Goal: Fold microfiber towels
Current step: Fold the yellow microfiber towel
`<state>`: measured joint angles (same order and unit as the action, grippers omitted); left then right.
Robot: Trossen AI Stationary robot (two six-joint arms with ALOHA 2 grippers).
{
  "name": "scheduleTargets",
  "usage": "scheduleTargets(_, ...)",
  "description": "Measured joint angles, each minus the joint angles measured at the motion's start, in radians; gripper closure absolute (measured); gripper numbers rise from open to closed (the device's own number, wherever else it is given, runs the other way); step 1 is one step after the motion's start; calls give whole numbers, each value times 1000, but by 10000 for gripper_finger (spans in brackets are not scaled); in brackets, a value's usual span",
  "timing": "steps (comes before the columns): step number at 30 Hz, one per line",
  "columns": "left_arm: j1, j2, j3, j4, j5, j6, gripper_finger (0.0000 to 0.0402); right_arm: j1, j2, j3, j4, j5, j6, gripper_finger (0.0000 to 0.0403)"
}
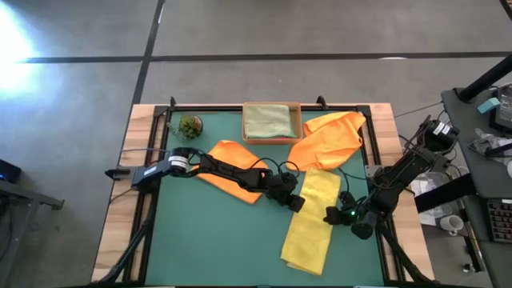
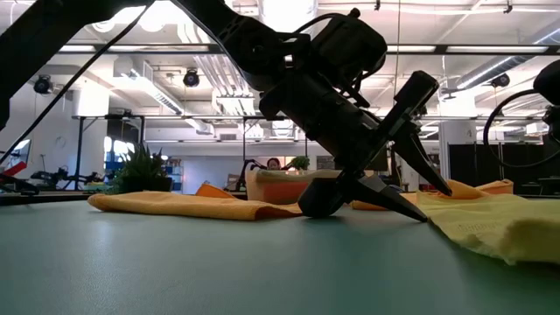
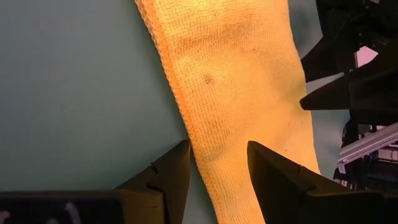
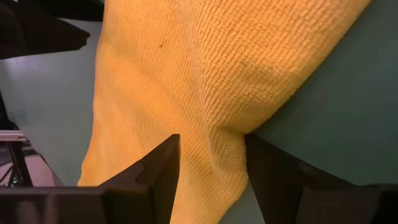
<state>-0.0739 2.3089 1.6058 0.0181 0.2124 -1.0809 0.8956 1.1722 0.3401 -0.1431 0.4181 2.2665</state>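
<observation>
A yellow towel (image 1: pixel 310 220) lies on the green mat (image 1: pixel 216 240) as a long folded strip that runs from near to far. My left gripper (image 1: pixel 292 200) is open and low over the strip's left long edge (image 3: pixel 186 124), near its far end. My right gripper (image 1: pixel 332 214) is open and low at the strip's right long edge (image 4: pixel 249 124). An orange towel (image 1: pixel 232 174) lies flat under my left arm. A second orange towel (image 1: pixel 330 134) lies rumpled at the far right. A pale sage towel (image 1: pixel 268 120) lies folded in the tan tray (image 1: pixel 298 120). My left gripper points down at a slant over the towel's left long edge (image 3: pixel 194 146). One finger (image 3: pixel 273 177) is over the cloth and the other (image 3: pixel 174 177) is over the mat. I cannot tell whether they touch. My right gripper comes from above at the right long edge. The cloth rises in a ridge (image 4: pixel 214 134) between its two fingers, and one finger (image 4: pixel 273 168) meets the edge.
A small green plant (image 1: pixel 190 126) stands at the mat's far left corner. The two grippers are close together across the yellow strip. The mat's near left part is bare. A black frame rail (image 1: pixel 376 152) runs round the mat.
</observation>
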Motion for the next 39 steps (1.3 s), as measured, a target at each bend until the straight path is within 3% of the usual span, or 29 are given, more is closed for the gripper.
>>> scheduleTargets(7, -2, 0, -1, -1, 12, 37, 256, -21, 1, 0, -22, -11, 0, 241)
scheduleTargets(15, -4, 0, -1, -1, 17, 55, 280, -21, 1, -1, -32, -23, -4, 336)
scheduleTargets(22, -4, 1, -1, -2, 19, 56, 301, -23, 0, 24, -41, -1, -65, 387)
scheduleTargets(32, -4, 3, -3, 50, 81, 67, 302, -24, 0, 74, -53, 53, -123, 394)
scheduleTargets(39, -5, 3, -5, 46, 38, 68, 302, -24, 1, 128, -53, 106, -163, 394)
